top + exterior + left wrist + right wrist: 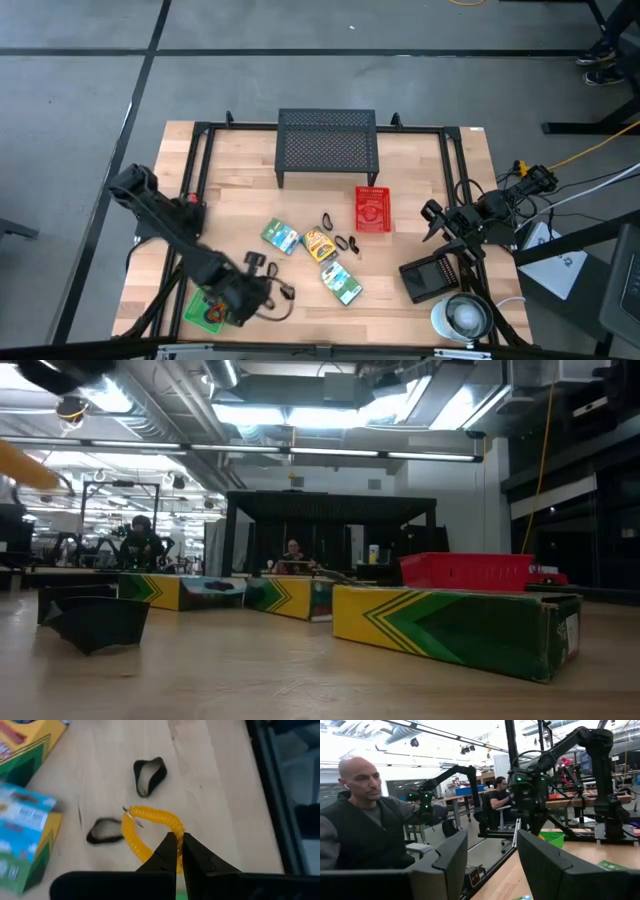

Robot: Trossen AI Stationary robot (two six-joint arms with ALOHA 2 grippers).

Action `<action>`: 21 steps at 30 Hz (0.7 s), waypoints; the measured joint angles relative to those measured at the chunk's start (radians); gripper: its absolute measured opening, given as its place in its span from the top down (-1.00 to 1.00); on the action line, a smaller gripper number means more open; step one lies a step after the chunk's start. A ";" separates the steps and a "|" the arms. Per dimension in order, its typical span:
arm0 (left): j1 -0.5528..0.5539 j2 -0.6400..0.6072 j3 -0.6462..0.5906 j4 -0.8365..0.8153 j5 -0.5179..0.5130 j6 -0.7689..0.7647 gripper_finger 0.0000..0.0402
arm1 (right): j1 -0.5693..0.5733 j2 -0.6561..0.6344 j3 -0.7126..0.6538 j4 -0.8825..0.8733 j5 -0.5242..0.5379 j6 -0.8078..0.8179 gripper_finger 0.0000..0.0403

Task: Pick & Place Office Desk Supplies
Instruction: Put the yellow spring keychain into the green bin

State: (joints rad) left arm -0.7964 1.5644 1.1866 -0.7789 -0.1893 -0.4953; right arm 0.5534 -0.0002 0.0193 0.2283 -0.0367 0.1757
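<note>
From above: left gripper (243, 292) low at the near left, beside a green tray (200, 310); packets (281, 237) mid-table; right gripper (447, 225) parked at the right edge. At table level: packets, black loops and a red basket, no gripper in sight. On the left wrist: fingers (167, 851) pressed together on the yellow loop (150, 822), two black clips (149, 775) beyond. Already lifted, now best carried to the tray, keeping the coil from snagging. On the right wrist: fingers spread apart, holding nothing.
</note>
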 joint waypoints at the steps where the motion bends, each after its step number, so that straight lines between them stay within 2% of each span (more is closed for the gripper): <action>1: -0.024 -0.010 0.000 -0.014 -0.028 -0.038 0.98 | 0.000 0.000 0.000 0.000 0.006 0.000 0.15; 7: -0.176 -0.058 0.001 -0.167 -0.208 -0.320 0.98 | 0.000 0.000 0.000 0.000 0.029 0.000 0.15; 10: -0.257 -0.063 0.001 -0.262 -0.264 -0.500 0.98 | 0.000 0.000 0.000 0.000 0.030 0.000 0.15; 14: -0.353 -0.061 0.001 -0.324 -0.274 -0.702 0.98 | 0.000 0.000 0.000 0.000 0.030 -0.003 0.15; 21: -0.485 -0.023 0.001 -0.321 -0.283 -0.975 0.98 | 0.000 0.000 0.000 0.000 0.030 -0.008 0.15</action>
State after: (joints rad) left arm -1.2813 1.5413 1.1873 -1.1002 -0.4727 -1.4703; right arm 0.5533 -0.0002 0.0193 0.2283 -0.0071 0.1680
